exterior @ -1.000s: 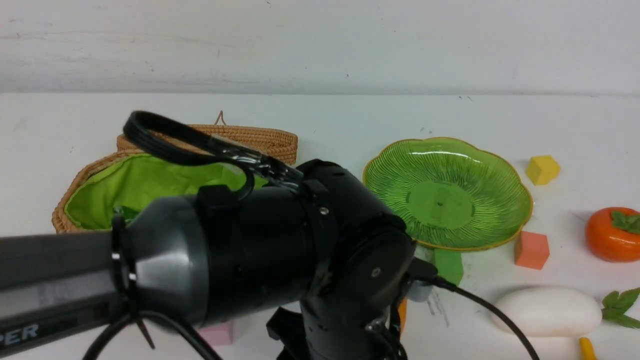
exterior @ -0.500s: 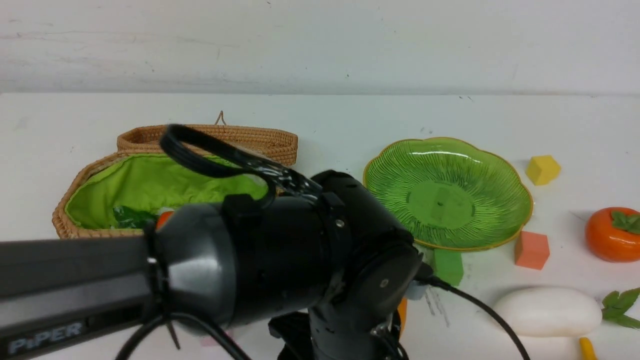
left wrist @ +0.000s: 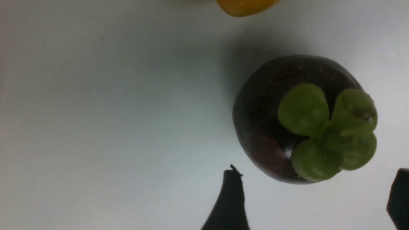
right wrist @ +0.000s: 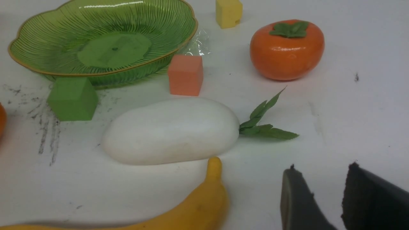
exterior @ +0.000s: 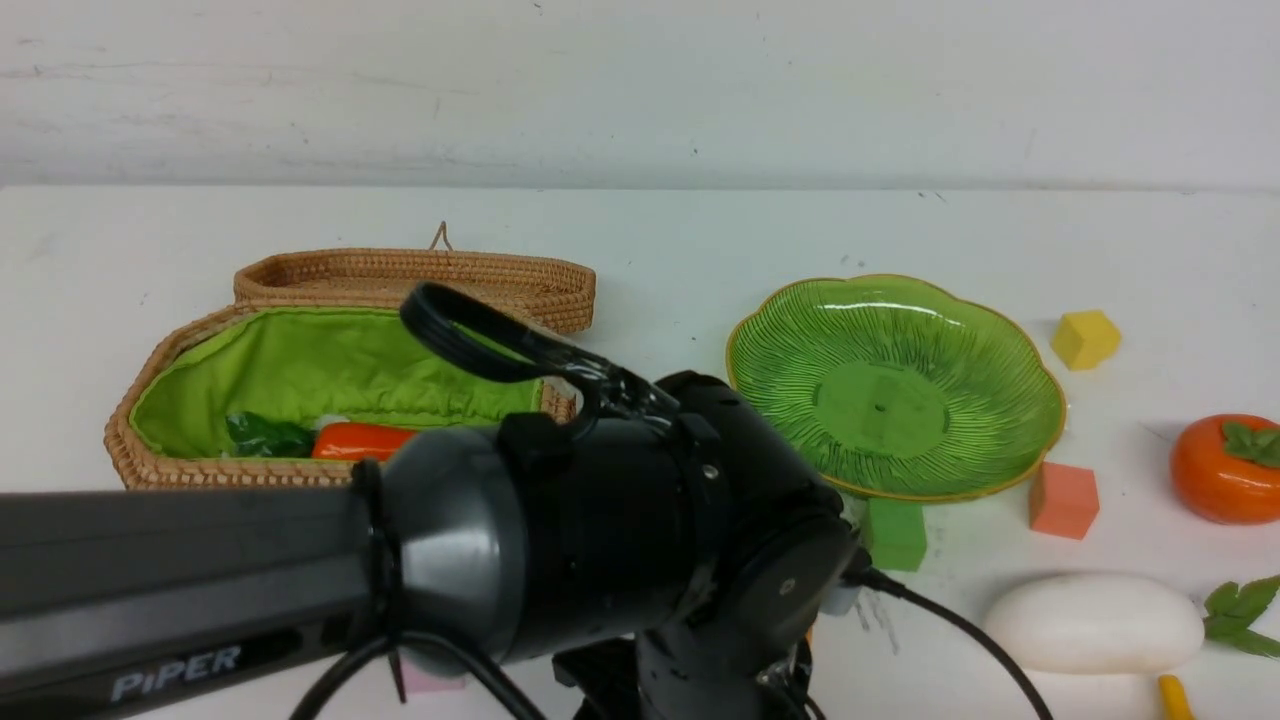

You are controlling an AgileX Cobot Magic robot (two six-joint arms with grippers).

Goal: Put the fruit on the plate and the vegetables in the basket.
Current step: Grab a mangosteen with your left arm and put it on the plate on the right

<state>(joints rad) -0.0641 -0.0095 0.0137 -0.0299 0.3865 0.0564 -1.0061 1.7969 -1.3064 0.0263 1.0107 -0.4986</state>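
So the left arm [exterior: 600, 520] just swung clear of the basket [exterior: 190, 470] and now the carrot [exterior: 362, 440] shows lying inside, one veggie sorted. The left gripper [left wrist: 316, 177] hangs wide open right over the mangosteen [left wrist: 268, 127], gripping nothing yet. The right gripper [right wrist: 322, 172] sits part-open and empty near the banana [right wrist: 198, 204]. The plate [exterior: 1000, 350] has no fruit yet.

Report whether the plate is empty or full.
Empty: the plate shows only bare green ribbing; the persimmon and radish lie outside it.

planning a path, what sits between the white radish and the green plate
Two foam cubes, a salmon cube and a green cube, by the plate rim, clearest in the right wrist view.
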